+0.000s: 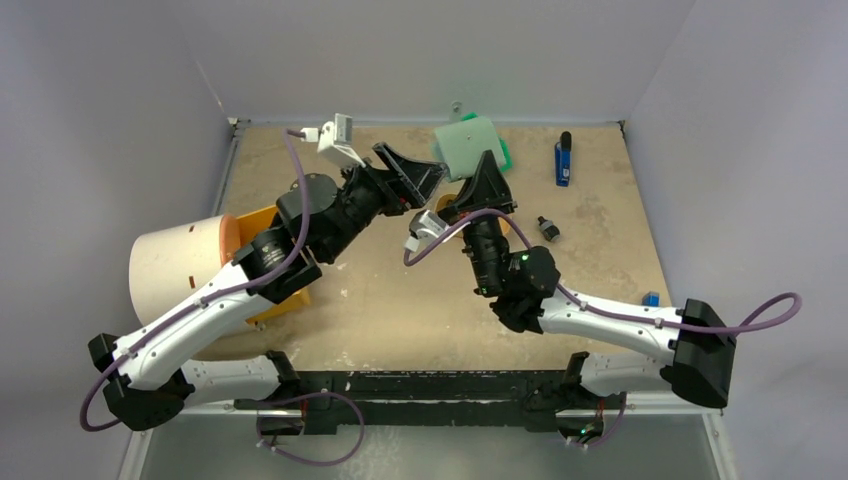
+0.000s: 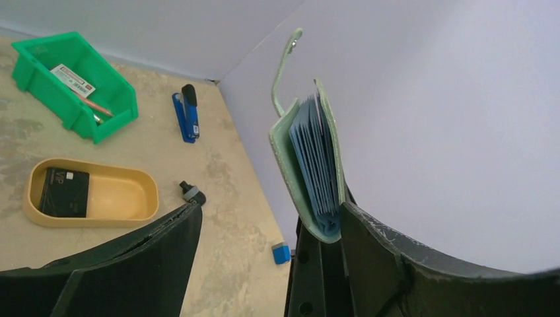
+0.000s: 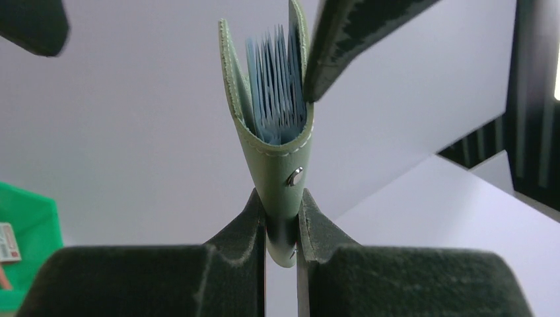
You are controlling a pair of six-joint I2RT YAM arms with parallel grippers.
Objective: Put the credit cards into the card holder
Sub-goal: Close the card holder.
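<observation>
The grey-green card holder (image 3: 277, 142) hangs open in the air, its pale blue pockets fanned out and the round snap facing out. My right gripper (image 3: 282, 218) is shut on its folded edge. It also shows in the top view (image 1: 468, 143) and in the left wrist view (image 2: 310, 165). My left gripper (image 2: 272, 210) is open and straddles the holder, with one finger (image 3: 343, 39) against its flap. One black credit card (image 2: 65, 191) lies in the tan oval tray (image 2: 132, 214) on the table. No card is in either gripper.
A green bin (image 2: 72, 82) with small items stands at the back. A blue stapler (image 2: 188, 112), a black knob (image 2: 193, 193) and a small blue block (image 2: 282, 253) lie to the right. A cream roll (image 1: 180, 265) and an orange box sit at the left.
</observation>
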